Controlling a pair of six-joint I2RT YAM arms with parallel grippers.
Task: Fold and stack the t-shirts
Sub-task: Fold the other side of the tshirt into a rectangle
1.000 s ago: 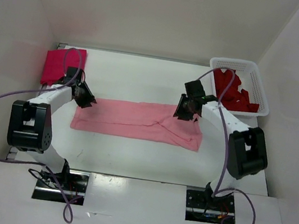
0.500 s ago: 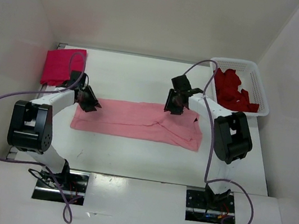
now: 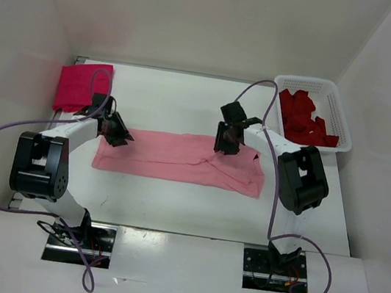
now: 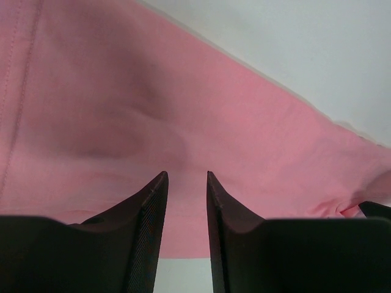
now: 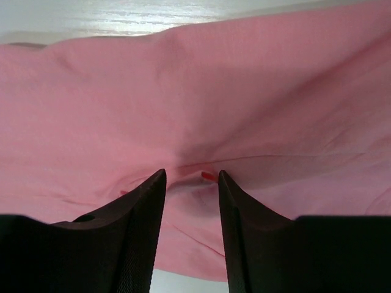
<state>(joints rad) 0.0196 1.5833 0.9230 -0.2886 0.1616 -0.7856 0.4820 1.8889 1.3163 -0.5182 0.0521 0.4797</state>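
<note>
T-shirts were counted as three, spread over one white table (image 3: 188, 101), the largest thing in view. The light pink t-shirt (image 3: 178, 159) was laid out as a long flat band across the middle of the table, between the two arms. It was judged to be the one in hand, since a band that long can be reached at both ends at once. One white basket (image 3: 345, 140) was set at the far right corner, just beyond the right arm, and the dark red t-shirt (image 3: 305, 119) was heaped in it, crumpled and not yet folded. The basket was taken as the store for shirts still waiting. The magenta t-shirt (image 3: 78, 87) was lying flat as a neat rectangle at the far left corner, well apart from the basket. It was judged to be already folded and to mark where the stack is built.

Two claws were counted. The left claw (image 3: 117, 136) was held low over the band's far left corner, its fingers parted by a narrow gap, and nothing was seen clamped between them. The right claw (image 3: 223, 149) was held over the far edge near the right end, released, its fingers wider apart. A small pucker of cloth with one red speck (image 5: 209, 176) was seen between their tips.
</note>
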